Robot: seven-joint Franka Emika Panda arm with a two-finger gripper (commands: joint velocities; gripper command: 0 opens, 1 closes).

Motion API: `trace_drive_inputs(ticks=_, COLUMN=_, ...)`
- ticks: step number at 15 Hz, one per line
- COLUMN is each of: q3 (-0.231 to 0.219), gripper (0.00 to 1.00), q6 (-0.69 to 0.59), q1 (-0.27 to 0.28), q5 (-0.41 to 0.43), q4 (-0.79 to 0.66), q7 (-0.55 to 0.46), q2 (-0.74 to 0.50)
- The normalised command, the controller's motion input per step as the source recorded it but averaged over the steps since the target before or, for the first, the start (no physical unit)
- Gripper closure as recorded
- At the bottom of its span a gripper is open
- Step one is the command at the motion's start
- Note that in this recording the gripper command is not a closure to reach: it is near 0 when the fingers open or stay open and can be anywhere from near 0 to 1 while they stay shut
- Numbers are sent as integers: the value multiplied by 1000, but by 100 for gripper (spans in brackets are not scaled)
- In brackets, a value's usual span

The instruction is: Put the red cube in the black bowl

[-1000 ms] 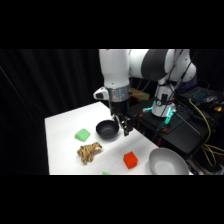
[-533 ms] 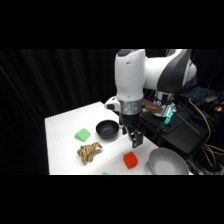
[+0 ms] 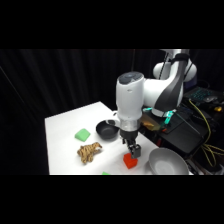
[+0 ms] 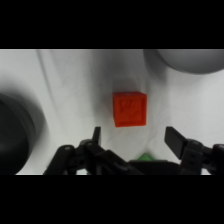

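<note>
Currently, your gripper (image 4: 132, 140) hangs spread wide just above the cube (image 4: 129, 109), with the bowl (image 4: 17, 132) near on the table (image 4: 75, 85).

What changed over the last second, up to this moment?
The gripper travelled from beside the black bowl toward the table's front and came down over the red cube, fingers open, nothing grasped. Cube, black bowl, green block and grey bowl stayed put.

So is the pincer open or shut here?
Open. In the wrist view the pincer has its two fingers spread wide, the red cube lying on the table beyond the gap, ungrasped.
</note>
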Motion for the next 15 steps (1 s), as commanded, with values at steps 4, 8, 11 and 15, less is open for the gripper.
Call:
trace_drive_inputs(ticks=4, q3=-134, gripper=0, q6=157, q1=157, q5=-76, q4=85, q7=168, q2=131)
trace_drive_inputs(ticks=8, q3=-104, gripper=0, q6=157, q1=102, q5=-13, q4=70, q7=71, q2=128)
trace_drive_inputs(ticks=11, q3=-84, gripper=0, q6=125, q1=147, q5=-4, q4=96, q7=86, q2=119)
trace_drive_inputs(ticks=15, q3=-88, gripper=0, q6=130, q1=154, q5=-1, q4=89, q7=89, q2=133)
